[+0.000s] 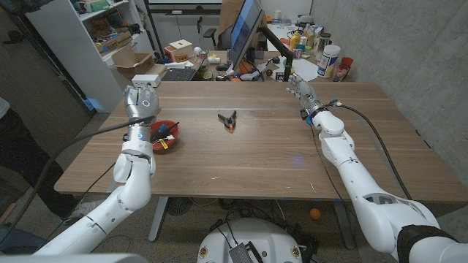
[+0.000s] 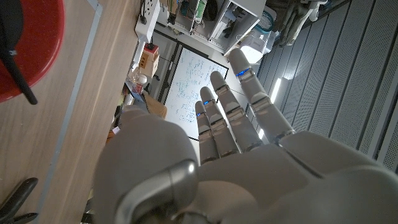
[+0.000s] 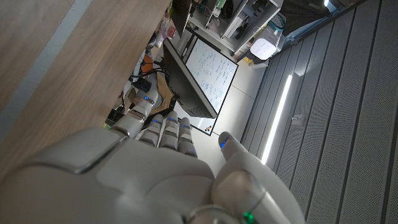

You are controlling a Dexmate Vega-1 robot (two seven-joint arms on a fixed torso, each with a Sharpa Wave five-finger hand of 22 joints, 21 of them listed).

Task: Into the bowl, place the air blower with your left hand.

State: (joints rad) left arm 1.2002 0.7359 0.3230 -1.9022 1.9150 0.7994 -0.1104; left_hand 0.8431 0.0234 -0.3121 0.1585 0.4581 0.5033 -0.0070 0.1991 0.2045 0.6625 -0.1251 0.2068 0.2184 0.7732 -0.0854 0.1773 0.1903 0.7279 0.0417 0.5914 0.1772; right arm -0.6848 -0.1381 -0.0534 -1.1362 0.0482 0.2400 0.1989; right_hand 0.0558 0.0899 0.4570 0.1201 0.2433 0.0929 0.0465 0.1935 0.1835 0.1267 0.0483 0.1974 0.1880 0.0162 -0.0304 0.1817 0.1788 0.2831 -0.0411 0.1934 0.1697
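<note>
A red bowl (image 1: 172, 144) stands near the table's left edge, and a black object, apparently the air blower (image 1: 164, 130), lies in it. My left hand (image 1: 140, 102) is raised just above and behind the bowl with its fingers partly curled, holding nothing. In the left wrist view the hand (image 2: 249, 143) is likewise empty, beside the bowl (image 2: 37, 37) with the black air blower (image 2: 13, 59) inside. My right hand (image 1: 300, 89) hovers at the far right of the table, fingers stretched out and empty, as in the right wrist view (image 3: 168, 162).
A small black clamp (image 1: 229, 119) lies on the table's middle, seen too in the left wrist view (image 2: 18, 193). Behind the table's far edge stand a monitor (image 1: 245, 29), bottles (image 1: 329, 61) and boxes (image 1: 178, 51). A cable (image 1: 373, 135) trails along my right arm.
</note>
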